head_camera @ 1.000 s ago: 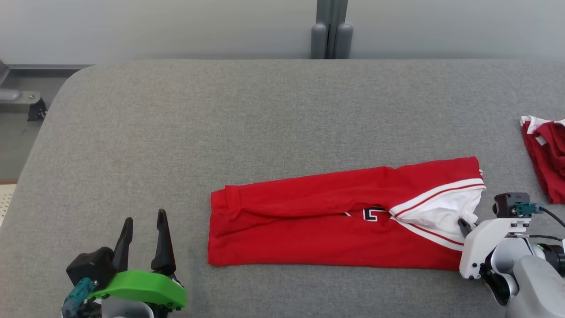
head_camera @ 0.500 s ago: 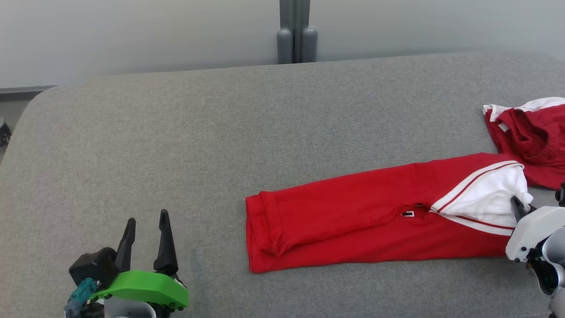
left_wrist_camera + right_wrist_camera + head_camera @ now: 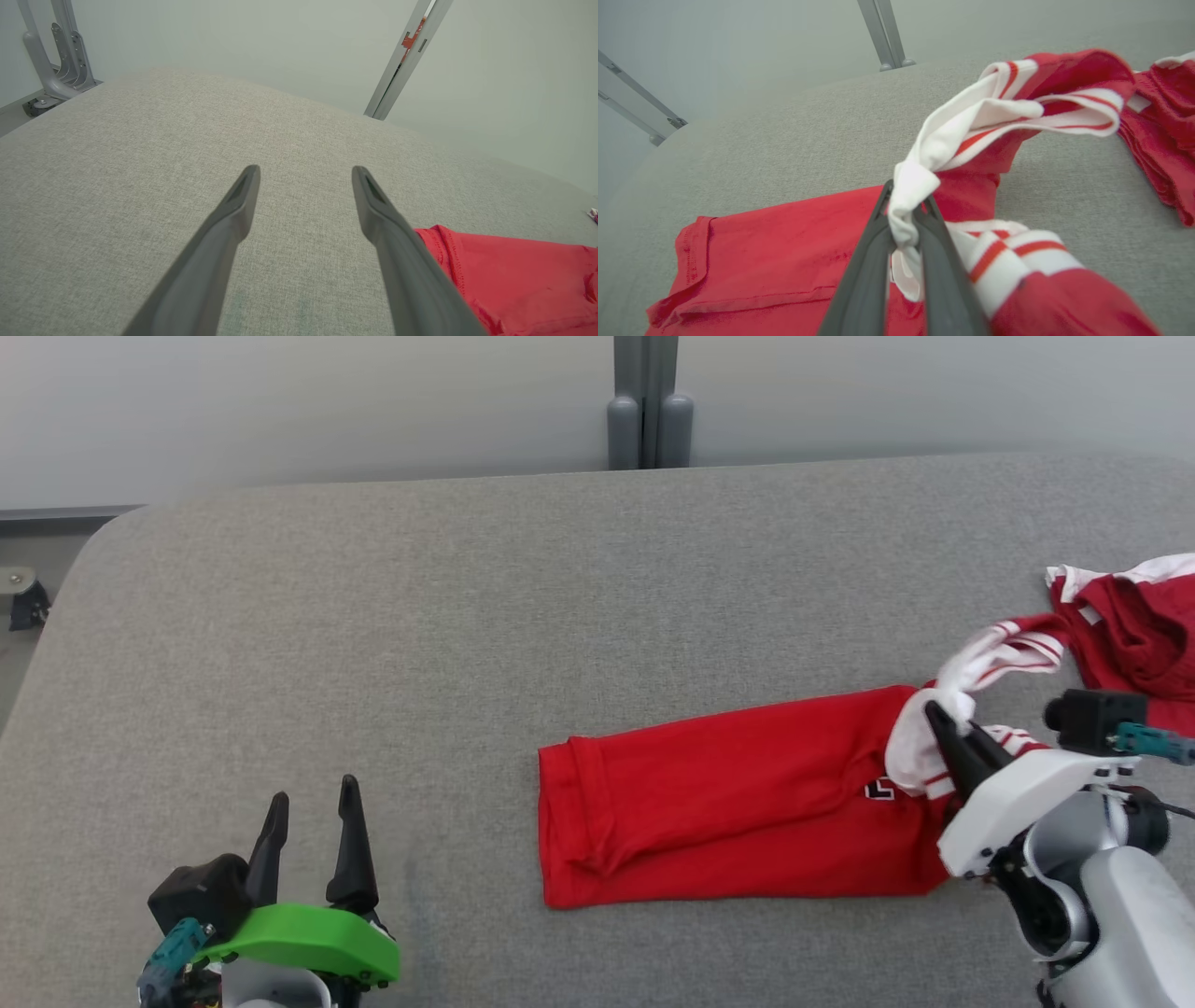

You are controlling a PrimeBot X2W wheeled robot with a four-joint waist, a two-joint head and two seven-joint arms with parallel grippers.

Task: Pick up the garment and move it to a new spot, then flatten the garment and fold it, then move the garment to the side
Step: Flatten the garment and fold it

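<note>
The garment [image 3: 738,807] is a red shirt with white, red-striped trim, folded into a long band on the grey table [image 3: 467,616]. My right gripper [image 3: 943,723] is shut on its white trimmed end and lifts that end off the table, so the fabric bunches and arches toward the back right. In the right wrist view the white cloth [image 3: 908,200] is pinched between my fingers. My left gripper [image 3: 313,807] stands open above the bare table at the lower left, fingers [image 3: 238,205] apart with nothing between them; the garment's red hem [image 3: 504,275] lies to its right.
A second red garment with white trim [image 3: 1134,625] lies crumpled at the table's right edge, close behind the lifted end. A grey post [image 3: 649,401] stands behind the table's far edge. The table's rounded left corner [image 3: 103,541] drops off to the floor.
My right gripper has raised the garment's white trimmed end off the table and drawn it up and leftward, bunching it. The head camera has shifted. The left gripper stays put.
</note>
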